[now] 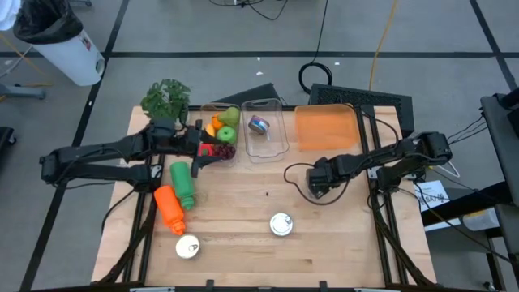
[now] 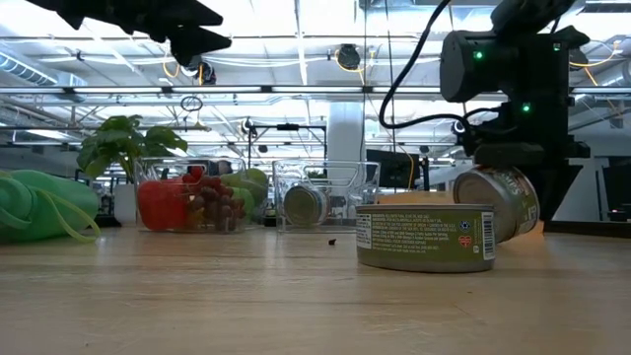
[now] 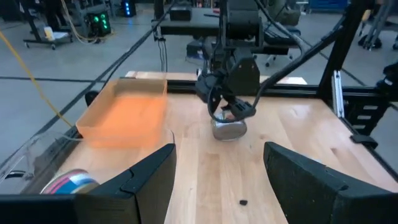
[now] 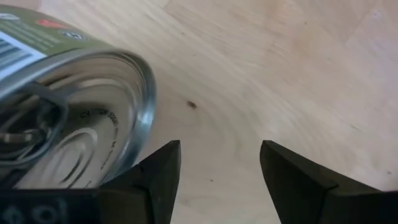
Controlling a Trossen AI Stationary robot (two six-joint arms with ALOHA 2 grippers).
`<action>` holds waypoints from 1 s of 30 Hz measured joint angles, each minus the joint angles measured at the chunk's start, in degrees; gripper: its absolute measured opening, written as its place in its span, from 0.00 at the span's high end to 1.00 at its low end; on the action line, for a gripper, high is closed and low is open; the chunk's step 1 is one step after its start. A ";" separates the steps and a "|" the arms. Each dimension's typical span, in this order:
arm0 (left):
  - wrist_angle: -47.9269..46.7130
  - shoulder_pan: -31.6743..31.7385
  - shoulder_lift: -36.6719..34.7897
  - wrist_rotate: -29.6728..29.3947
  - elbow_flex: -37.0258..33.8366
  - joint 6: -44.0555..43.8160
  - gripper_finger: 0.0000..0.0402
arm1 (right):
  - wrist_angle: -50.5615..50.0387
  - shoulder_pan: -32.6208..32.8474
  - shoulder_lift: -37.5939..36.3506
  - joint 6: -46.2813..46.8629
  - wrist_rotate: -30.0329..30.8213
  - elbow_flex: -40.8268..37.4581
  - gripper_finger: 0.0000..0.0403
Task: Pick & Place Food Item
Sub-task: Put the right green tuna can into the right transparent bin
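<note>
Closest thing in the low view is a green-labelled upright can (image 2: 424, 237), standing on the wooden worktop (image 1: 243, 259) a bit in front of the right arm. Just behind it is the tilted can (image 2: 498, 202), top end tipped up, right under the right tool (image 1: 318, 185). From the right wrist view that tool's fingers are spread apart with bare wood between them, so it's released. The tilted can sits off to the outside of one finger (image 4: 155, 174), not in the gap, and I can't tell if it's actually leaning on it. The left tool (image 1: 203, 154) hangs over the fruit bin (image 1: 212, 106) at the back of the worktop, fingers wide apart too and nothing in them. Next to the fruit bin is a clear bin (image 1: 280, 142) with a small can (image 1: 259, 124) inside, then an orange tray (image 1: 324, 128) beside that. On the left side a green bottle (image 1: 182, 185) and an orange bottle (image 1: 170, 208) lie on their sides next to each other, with another can (image 1: 187, 246) near the front edge. A leafy plant (image 1: 166, 99) is at the back left corner.
</note>
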 joint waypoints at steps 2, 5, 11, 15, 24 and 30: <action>0.51 0.00 1.58 -0.02 0.00 -0.06 0.37 | -0.94 -0.33 -0.01 0.00 -0.01 0.00 0.48; 2.32 -0.03 4.40 0.00 0.00 0.03 0.37 | -1.46 -0.83 -0.01 -0.01 -0.09 0.00 0.48; 5.12 -0.17 9.23 0.00 0.00 0.43 0.37 | -1.86 -1.75 -0.01 -0.46 -0.14 0.00 0.48; 6.14 -0.17 11.23 0.00 0.00 0.44 0.37 | -3.70 -2.47 0.00 -0.14 -0.16 0.00 0.48; 6.48 -0.17 11.66 -0.02 0.00 0.44 0.37 | -4.80 -3.02 -0.02 -0.36 -0.27 0.03 0.48; 6.48 -0.17 11.66 -0.01 0.00 0.44 0.37 | -7.65 -3.02 -3.54 0.82 0.04 0.13 0.48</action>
